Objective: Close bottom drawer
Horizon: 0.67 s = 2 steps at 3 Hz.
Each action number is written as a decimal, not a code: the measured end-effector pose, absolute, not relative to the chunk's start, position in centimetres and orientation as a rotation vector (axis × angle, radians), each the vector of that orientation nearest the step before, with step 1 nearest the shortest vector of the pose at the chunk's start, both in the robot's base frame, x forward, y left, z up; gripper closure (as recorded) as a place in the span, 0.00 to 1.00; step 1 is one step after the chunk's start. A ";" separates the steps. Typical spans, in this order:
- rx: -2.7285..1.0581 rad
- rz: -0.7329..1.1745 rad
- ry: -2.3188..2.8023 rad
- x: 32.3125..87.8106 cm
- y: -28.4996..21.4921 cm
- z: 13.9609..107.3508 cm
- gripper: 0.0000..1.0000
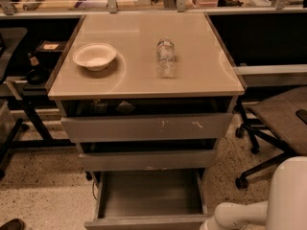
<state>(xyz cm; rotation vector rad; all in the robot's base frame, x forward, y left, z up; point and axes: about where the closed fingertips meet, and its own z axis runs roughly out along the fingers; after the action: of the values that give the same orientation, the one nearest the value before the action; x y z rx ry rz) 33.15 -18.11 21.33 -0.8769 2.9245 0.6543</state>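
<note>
The bottom drawer (pixel 149 198) is the lowest of the cabinet's three. It stands pulled far out toward me, and its grey inside is open to view and empty. Its plain front (pixel 144 222) lies at the lower edge of the view. My white arm (pixel 240 215) comes in from the lower right, just right of the drawer's front corner. The gripper is below the edge of the view and does not show.
Above are the middle drawer front (pixel 146 160) with a pale chip and the top front (pixel 146 127) with white scratches, both slightly out. A white bowl (pixel 94 56) and a lying plastic bottle (pixel 165 57) are on the cabinet top. An office chair (pixel 278 123) stands at the right.
</note>
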 end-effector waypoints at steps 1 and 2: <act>-0.872 0.687 2.879 34.8 -17.7 20.0 1.00; -0.899 0.728 2.822 36.8 -17.1 18.4 1.00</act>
<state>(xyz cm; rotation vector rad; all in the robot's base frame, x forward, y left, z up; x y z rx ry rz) 36.81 -17.06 18.38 -0.8986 2.8217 0.7280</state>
